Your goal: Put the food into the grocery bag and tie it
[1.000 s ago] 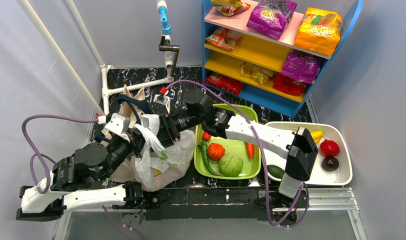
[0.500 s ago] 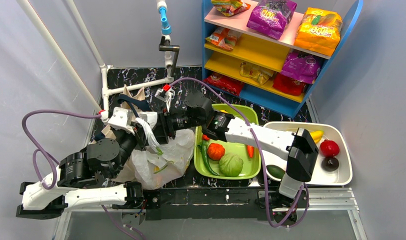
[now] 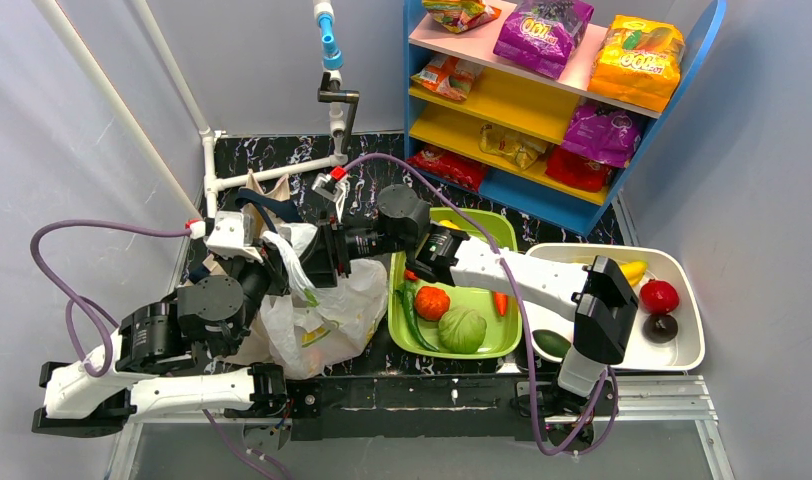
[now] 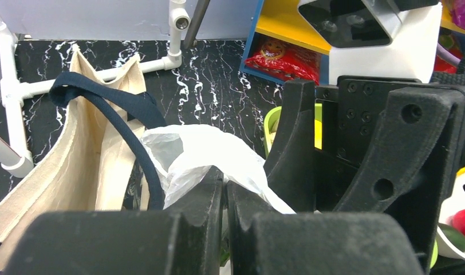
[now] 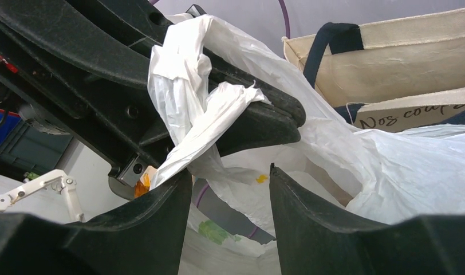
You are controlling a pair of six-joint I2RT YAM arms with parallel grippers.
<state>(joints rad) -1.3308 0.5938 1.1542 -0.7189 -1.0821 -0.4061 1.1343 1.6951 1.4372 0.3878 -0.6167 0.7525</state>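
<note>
The left fingers [image 4: 203,201] are pinched shut on a twisted handle [image 5: 187,97] of the white plastic bag [image 3: 327,312] (thin, crinkled, something yellow showing through), which sits on the black marbled surface [image 3: 382,172] between a canvas tote [image 4: 87,149] and a green tray [image 3: 482,228]. The right fingers [image 5: 153,220] stand apart, holding nothing, just beside that handle.

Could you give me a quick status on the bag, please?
Left end effector shut on grocery bag handle. Right end effector open beside it. Canvas tote close behind.

The marbled table [image 3: 382,165] carries a grocery bag [image 3: 332,310], canvas tote [image 4: 87,149], green tray [image 3: 472,285] and white tray [image 3: 682,352].
</note>
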